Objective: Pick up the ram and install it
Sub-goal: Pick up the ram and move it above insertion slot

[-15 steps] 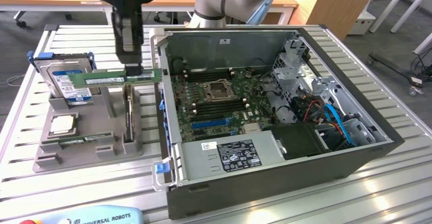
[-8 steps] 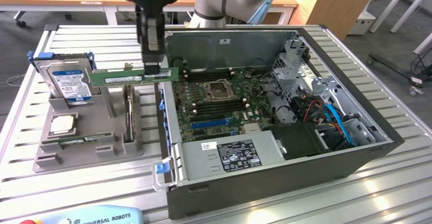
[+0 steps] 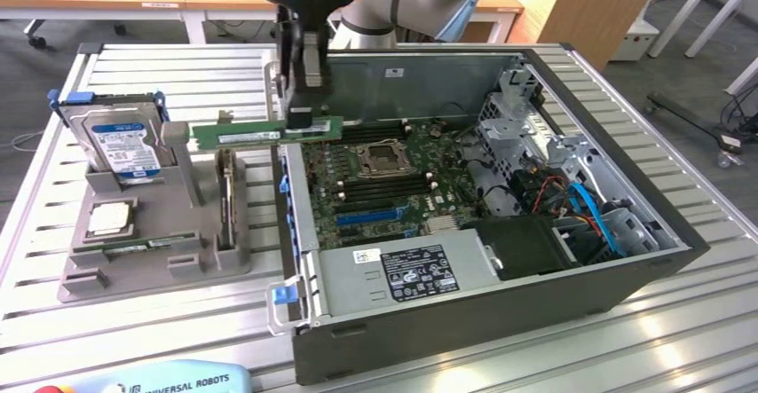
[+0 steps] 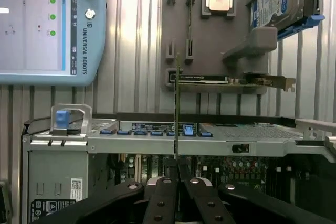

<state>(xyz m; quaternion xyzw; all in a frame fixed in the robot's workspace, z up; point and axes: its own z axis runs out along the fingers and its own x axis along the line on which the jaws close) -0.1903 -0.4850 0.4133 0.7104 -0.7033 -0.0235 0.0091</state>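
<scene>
Gripping one ram [image 3: 243,134], the hand [image 3: 305,125] hangs over one open computer case [image 3: 474,331], near one hard drive [image 3: 119,145].

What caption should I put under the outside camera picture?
The gripper holds the ram in the air above the edge of the open computer case.

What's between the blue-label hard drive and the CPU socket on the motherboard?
In the exterior view, the ram, clamped in the jaws of the gripper, hangs between the hard drive and the CPU socket, above the case's side wall.
</scene>
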